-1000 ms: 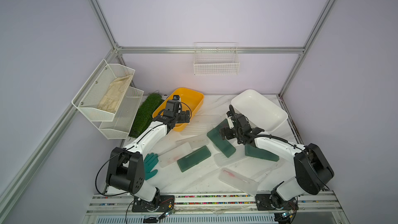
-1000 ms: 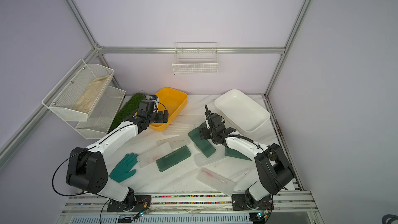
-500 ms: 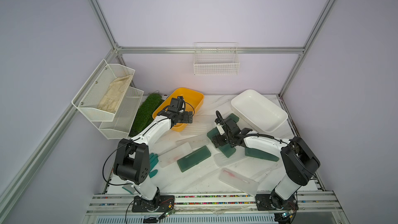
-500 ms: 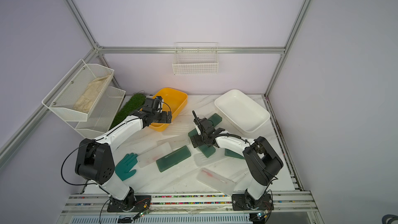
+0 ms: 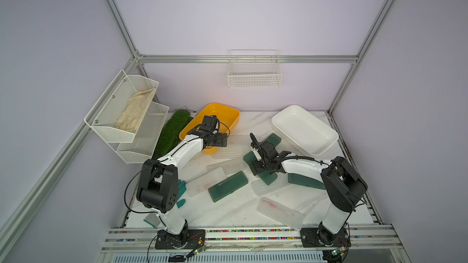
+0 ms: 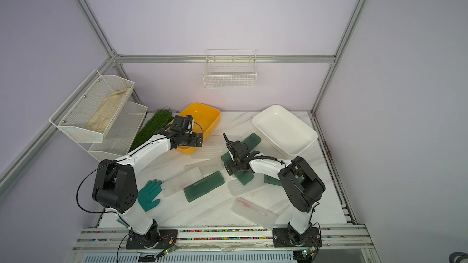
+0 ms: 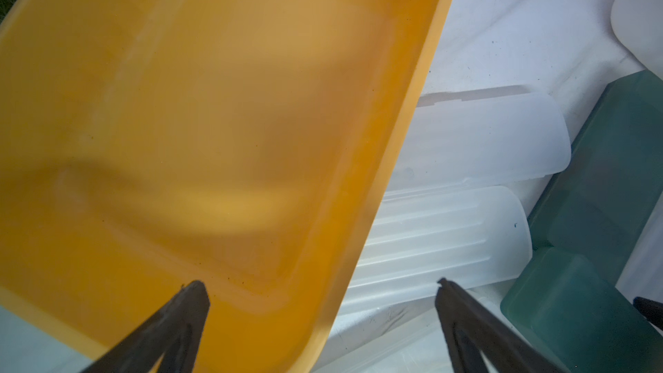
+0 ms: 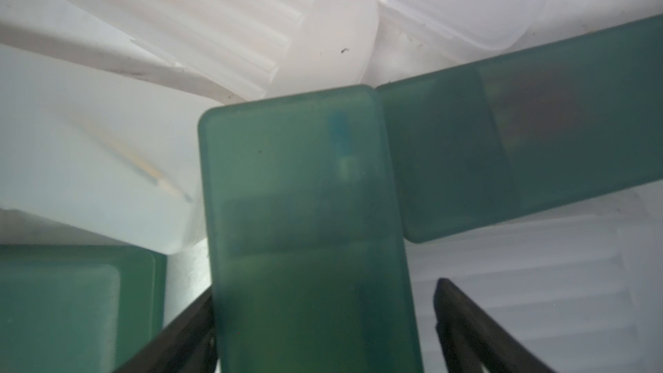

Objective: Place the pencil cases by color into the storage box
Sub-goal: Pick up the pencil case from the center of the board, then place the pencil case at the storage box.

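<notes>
My right gripper (image 5: 255, 169) (image 8: 326, 287) is low over a dark green pencil case (image 8: 308, 209) (image 5: 267, 177) at mid-table and straddles it. One finger touches its side; the other stands a little off it, so the jaws are open. Three more green pencil cases (image 5: 228, 186) (image 5: 274, 139) (image 5: 305, 182) and several frosted clear ones (image 5: 205, 182) (image 5: 279, 213) (image 7: 441, 235) lie scattered on the table. My left gripper (image 5: 222, 140) (image 7: 319, 282) hangs open and empty above the near right rim of the yellow storage box (image 5: 236, 120) (image 7: 215, 120). The white storage box (image 5: 304, 129) sits at the back right.
A teal rubber glove (image 6: 149, 194) lies at the front left beside the left arm's base. A green grass mat (image 5: 173, 129) and a white wire shelf (image 5: 126, 117) stand at the left. A wire basket (image 5: 254, 77) hangs on the back wall.
My right gripper has swung left and down onto the middle green case, and its jaws have narrowed around it. My left gripper has moved slightly down, towards the yellow box's near right rim.
</notes>
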Robot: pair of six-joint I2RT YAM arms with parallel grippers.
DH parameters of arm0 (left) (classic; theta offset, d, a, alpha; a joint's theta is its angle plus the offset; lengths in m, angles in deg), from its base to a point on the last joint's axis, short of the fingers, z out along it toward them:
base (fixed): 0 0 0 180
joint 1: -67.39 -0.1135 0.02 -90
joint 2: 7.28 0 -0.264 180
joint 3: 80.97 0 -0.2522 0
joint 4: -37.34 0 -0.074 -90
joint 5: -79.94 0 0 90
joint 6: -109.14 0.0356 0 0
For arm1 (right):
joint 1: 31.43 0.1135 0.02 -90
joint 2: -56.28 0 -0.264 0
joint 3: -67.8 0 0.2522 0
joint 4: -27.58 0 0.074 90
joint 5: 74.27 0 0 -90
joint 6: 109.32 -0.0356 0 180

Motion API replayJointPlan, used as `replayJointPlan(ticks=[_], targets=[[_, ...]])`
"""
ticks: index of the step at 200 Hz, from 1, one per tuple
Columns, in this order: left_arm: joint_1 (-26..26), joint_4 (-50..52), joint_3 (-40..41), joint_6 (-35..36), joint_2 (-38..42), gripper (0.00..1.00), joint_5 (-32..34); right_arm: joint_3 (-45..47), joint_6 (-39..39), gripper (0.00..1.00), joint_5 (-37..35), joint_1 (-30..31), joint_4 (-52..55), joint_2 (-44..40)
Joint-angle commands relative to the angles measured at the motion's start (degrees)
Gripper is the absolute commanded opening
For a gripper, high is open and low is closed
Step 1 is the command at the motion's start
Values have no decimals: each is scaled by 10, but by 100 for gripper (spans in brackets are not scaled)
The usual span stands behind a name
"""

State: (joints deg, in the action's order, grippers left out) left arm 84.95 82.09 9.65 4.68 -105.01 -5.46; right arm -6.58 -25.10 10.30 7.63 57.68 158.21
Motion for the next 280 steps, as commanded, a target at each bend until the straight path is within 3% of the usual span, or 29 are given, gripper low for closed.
replayJointPlan(ticks=[1, 48, 99, 159, 210, 280], targets=[[7, -2, -39, -5, 3, 100, 11, -14, 6, 81, -18, 5, 6, 11], [26, -2, -54, 14, 27, 100, 32, -38, -17, 62, -43, 6, 21, -24], [45, -53, -31, 62, 79, 100, -1, -55, -85, 61, -81, -3, 15, -122], [115, -162, 40, 136, 162, 100, -97, -19, -276, 60, -50, -159, -36, -184], [185, -205, 101, 253, 187, 100, -146, -49, -435, 56, -62, -251, -74, -118], [230, -327, 206, 314, 212, 100, -198, -163, -570, 56, -181, -279, -79, 8]])
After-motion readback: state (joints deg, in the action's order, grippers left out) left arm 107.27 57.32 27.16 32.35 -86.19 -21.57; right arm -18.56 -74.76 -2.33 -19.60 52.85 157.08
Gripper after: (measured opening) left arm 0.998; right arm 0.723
